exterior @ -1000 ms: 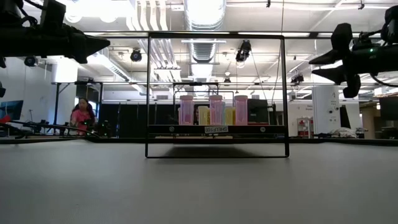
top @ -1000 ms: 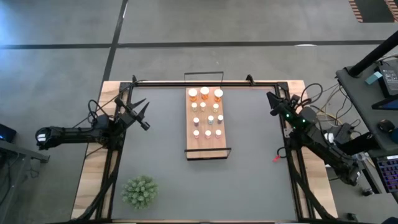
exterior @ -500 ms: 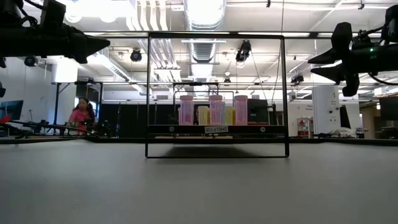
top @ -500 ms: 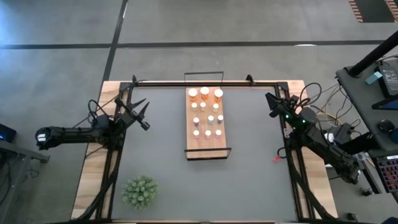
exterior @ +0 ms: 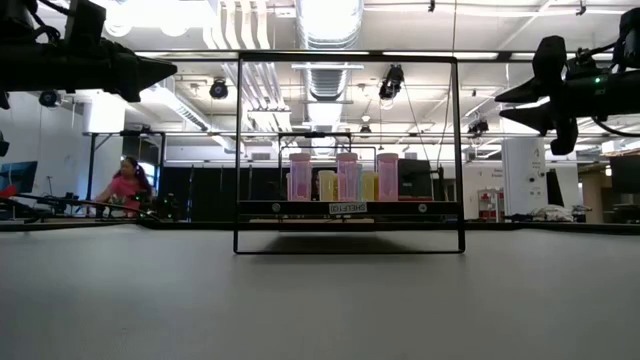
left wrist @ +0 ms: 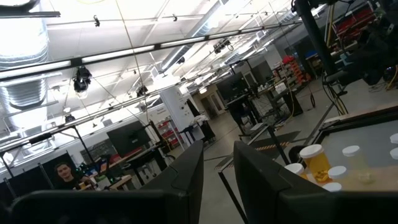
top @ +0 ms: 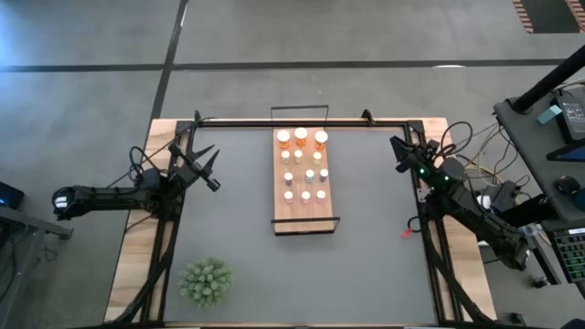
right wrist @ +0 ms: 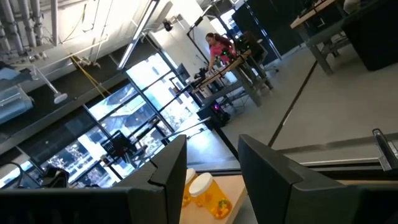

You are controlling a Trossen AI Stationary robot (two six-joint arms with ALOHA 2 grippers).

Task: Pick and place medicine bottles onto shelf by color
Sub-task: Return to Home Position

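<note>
The shelf [top: 304, 179], a light-wood board with black wire ends, lies at the table's middle, toward the far edge. Medicine bottles stand on it: three orange ones [top: 301, 137] at the far end, and slimmer white-capped ones [top: 304, 178] in rows in front of them. In the low view the bottles [exterior: 346, 177] stand inside the shelf's wire frame [exterior: 350, 208]. My left gripper [top: 208, 168] hangs open above the table's left side, well clear of the shelf. My right gripper [top: 398, 151] hangs above the right side, its fingers slightly apart with nothing between them [right wrist: 212, 155].
A green spiky plant [top: 205, 281] stands near the front left corner. A black rail frame [top: 302, 120] runs round the table's edges. A small red thing [top: 407, 232] lies at the right rail. A person in pink [exterior: 128, 185] is in the room behind.
</note>
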